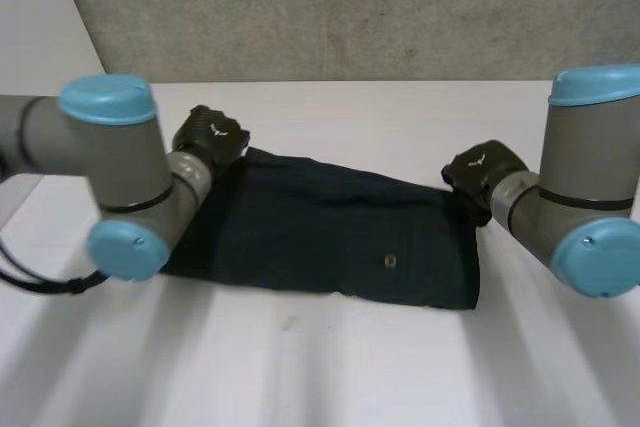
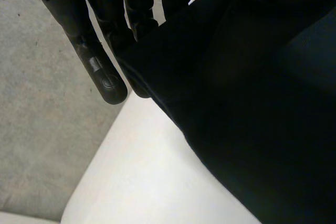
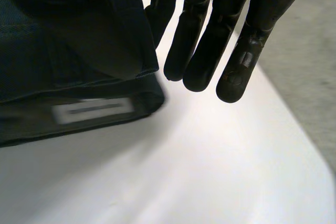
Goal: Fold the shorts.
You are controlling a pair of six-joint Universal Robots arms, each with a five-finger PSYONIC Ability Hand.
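Head view: dark shorts [image 1: 330, 237] are held up mid-frame above the table [image 1: 300, 367]; the left hand [image 1: 208, 137] is at their upper-left corner, the right hand [image 1: 480, 172] at the upper-right. Both hands grip the cloth.

Dark navy shorts [image 1: 330, 237] are held up, apparently folded, above table.

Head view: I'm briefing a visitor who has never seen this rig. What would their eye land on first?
The dark shorts held out above the white table, with a small round button near their right end. Next, a black hand at each end: the left hand at the shorts' far left corner, the right hand at their far right corner.
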